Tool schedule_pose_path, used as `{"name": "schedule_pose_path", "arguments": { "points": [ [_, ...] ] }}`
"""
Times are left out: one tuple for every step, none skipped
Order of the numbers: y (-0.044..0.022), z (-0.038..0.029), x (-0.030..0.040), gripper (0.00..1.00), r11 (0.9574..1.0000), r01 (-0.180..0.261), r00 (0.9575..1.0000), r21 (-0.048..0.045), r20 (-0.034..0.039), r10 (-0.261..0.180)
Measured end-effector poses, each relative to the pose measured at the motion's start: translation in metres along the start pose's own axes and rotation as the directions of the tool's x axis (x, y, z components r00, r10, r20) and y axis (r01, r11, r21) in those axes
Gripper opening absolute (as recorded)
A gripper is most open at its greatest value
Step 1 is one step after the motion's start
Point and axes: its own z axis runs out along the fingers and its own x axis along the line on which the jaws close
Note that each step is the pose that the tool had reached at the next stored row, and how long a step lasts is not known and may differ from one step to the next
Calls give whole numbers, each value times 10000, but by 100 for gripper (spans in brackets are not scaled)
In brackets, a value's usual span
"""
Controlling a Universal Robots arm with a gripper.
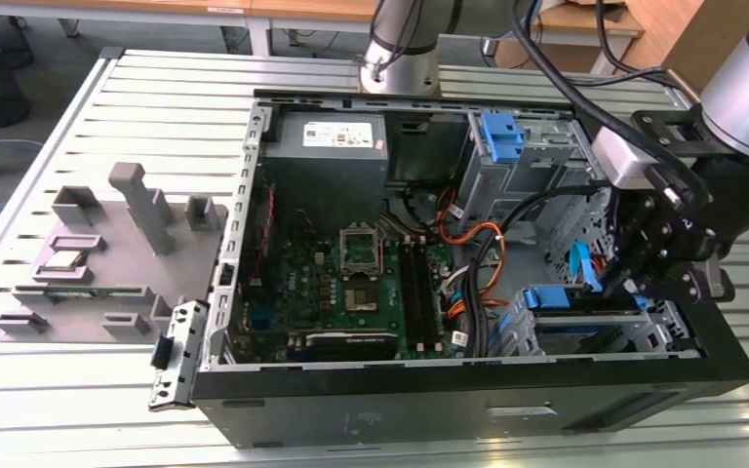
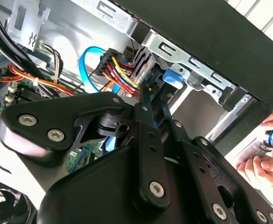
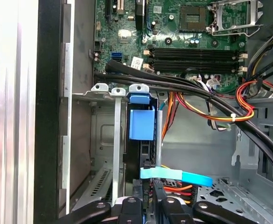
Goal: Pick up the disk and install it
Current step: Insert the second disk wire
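The disk (image 3: 141,125) stands on edge in a slot of the drive cage at the open computer case's corner, its blue carrier bracket facing up. In the exterior view the blue carrier (image 1: 560,297) sits in the cage at the case's right. My gripper (image 1: 648,283) hangs just right of it, above the cage. In both wrist views my fingers are drawn together, and the gripper (image 3: 151,186) rests at the disk's dark end. The blue tab (image 2: 173,77) lies just past the gripper (image 2: 149,88). The disk's dark edge shows between the fingers.
A blue flat cable (image 3: 183,176) and orange-yellow wires (image 3: 229,109) cross close to the fingers. The motherboard (image 1: 362,273), grey power supply (image 1: 329,136) and an upper blue bracket (image 1: 501,132) fill the case. A grey fixture (image 1: 101,253) stands left. A person's hand (image 2: 262,163) is outside the case wall.
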Motion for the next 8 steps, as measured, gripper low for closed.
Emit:
{"name": "schedule_pose_path", "arguments": {
  "points": [
    [0,-16,0,24,10000,0,10000,0,1,0],
    [0,-32,1,24,10000,0,10000,0,0,0],
    [0,-41,1,24,10000,0,10000,0,2,0],
    [-1,-43,1,24,10000,0,10000,0,3,0],
    [-3,-42,1,24,10000,0,10000,0,5,0],
    [-9,-44,1,24,10000,0,10000,0,3,0],
    [-18,-45,2,24,10000,0,10000,-1,2,0],
    [-27,-44,2,24,10000,0,10000,0,7,0]
  ]
}}
